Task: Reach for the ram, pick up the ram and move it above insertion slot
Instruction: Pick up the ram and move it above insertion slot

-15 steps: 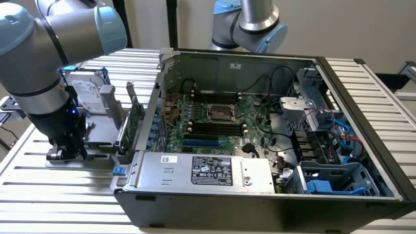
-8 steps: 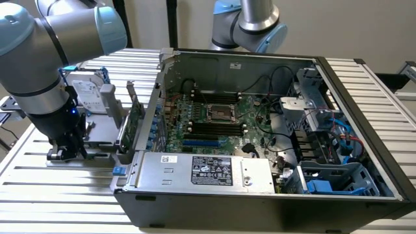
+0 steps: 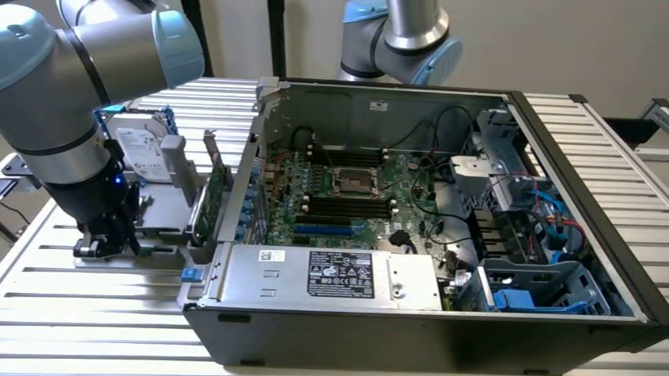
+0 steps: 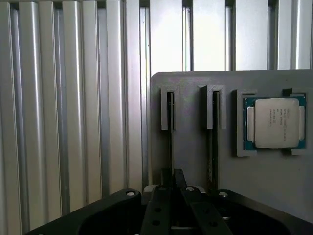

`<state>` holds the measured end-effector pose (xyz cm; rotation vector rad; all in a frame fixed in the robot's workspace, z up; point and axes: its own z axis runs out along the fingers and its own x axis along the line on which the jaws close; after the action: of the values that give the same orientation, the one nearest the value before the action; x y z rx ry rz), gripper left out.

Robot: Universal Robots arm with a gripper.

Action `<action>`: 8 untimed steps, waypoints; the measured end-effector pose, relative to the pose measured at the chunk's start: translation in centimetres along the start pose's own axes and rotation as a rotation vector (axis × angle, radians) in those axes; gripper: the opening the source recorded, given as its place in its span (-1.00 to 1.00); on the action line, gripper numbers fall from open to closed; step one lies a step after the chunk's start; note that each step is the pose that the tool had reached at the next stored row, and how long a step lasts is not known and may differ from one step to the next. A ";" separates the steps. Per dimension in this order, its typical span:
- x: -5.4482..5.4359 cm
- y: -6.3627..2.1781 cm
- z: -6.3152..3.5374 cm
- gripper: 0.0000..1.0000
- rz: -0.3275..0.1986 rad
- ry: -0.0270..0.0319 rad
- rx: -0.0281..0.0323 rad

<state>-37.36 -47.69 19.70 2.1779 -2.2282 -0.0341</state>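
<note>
**rig_newbie:** How many sticks were there, and where was the one it wanted?

**benchrat:** Two. The ram [image 4: 170, 127] stood on edge in one slot of the single grey holder [image 4: 274, 181], just a thin dark strip seen edge-on. The gripper [image 4: 172, 183] was pinched onto it. The second stick [image 4: 214, 137] sat in the slot just beside, then one processor [image 4: 274, 122].

**rig_newbie:** Exterior view any different?

**benchrat:** It showed one open computer case [image 3: 345, 337] on the slatted desk [image 3: 105, 313], holder off to the exterior view's left. Slots were clear from the wrist view.
</note>
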 end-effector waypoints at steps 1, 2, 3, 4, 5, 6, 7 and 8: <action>0.0 0.00 0.00 -0.73 0.000 0.0000 0.0000; 0.0 0.00 0.00 -0.73 0.000 0.0000 0.0000; 0.0 0.00 0.00 -0.73 0.000 0.0000 0.0000; 0.0 0.00 0.00 -0.73 0.000 0.0000 0.0000; 0.0 0.00 0.00 -0.73 0.000 0.0000 0.0000; 0.0 0.00 -0.02 -0.73 0.000 -0.0002 0.0002; 0.0 0.01 -0.10 -0.73 0.000 -0.0001 0.0000; 0.0 0.01 -0.21 -0.73 0.000 0.0000 0.0000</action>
<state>-37.37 -47.70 19.91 2.1777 -2.2284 -0.0342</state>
